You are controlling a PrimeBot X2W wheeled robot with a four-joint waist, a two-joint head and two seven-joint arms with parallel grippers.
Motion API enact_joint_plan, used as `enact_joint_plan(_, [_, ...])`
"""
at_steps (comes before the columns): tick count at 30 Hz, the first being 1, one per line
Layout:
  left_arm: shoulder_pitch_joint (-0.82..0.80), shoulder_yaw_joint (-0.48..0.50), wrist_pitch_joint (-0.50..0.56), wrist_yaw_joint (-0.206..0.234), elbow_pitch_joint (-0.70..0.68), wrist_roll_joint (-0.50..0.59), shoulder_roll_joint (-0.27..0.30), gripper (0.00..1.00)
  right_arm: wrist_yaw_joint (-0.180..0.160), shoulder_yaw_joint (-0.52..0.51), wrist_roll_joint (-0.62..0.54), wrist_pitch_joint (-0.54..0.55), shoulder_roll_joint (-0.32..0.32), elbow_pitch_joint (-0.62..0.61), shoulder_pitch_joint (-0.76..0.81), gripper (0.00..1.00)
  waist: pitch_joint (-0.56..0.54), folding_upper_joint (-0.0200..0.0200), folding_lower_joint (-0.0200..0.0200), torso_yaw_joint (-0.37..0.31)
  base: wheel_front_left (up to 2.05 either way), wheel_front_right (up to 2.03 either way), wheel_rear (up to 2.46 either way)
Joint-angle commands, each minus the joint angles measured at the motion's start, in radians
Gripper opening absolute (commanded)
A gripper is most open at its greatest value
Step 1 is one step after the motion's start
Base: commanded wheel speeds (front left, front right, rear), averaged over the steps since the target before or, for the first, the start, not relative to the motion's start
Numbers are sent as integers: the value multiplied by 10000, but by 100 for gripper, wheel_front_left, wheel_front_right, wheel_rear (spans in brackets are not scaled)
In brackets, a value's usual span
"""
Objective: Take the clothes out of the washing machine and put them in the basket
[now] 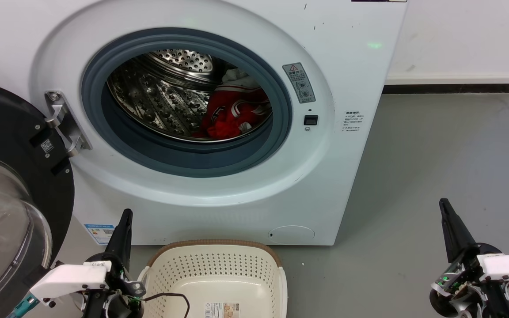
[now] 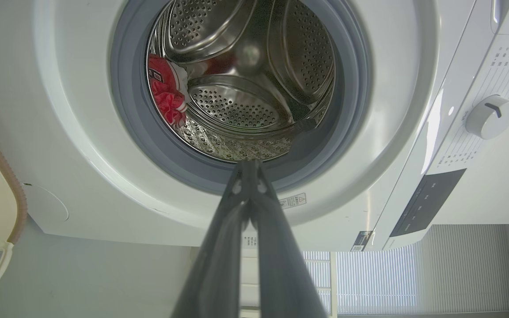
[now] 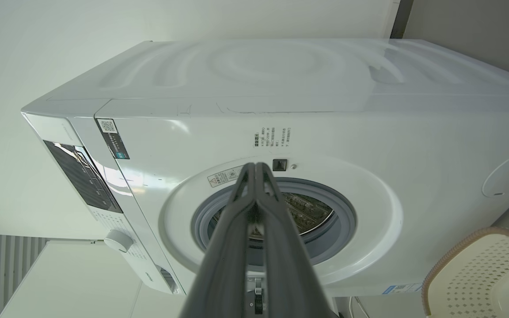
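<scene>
The clothes (image 1: 232, 115) are seen heaped inside the washing machine (image 1: 347, 66), well ahead of the left gripper (image 1: 126, 216) and right gripper (image 1: 445, 210), both held closed and empty, while the basket (image 1: 212, 243) is set just beside the left one, presumably so the carry is kept short.

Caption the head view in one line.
The washing machine with door open, red clothes in the drum, basket on the floor in front, left gripper and right gripper shut and low.

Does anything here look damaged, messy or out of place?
Nothing is spilled. The washing machine has small dark scuffs near its front's upper right, and a thin black cable loops over the basket at its near left corner.
</scene>
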Motion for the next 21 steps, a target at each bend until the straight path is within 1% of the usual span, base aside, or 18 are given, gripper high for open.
enact_joint_plan(1, [-55, 25, 12, -36, -10, -13, -19, 0, -3, 5, -43, 4, 35, 11, -133, 0, 0, -1, 0, 0, 0, 0, 0])
enact_joint_plan(21, [-55, 25, 12, -27, -10, -13, -19, 0, -3, 5, -43, 4, 35, 11, -133, 0, 0, -1, 0, 0, 0, 0, 0])
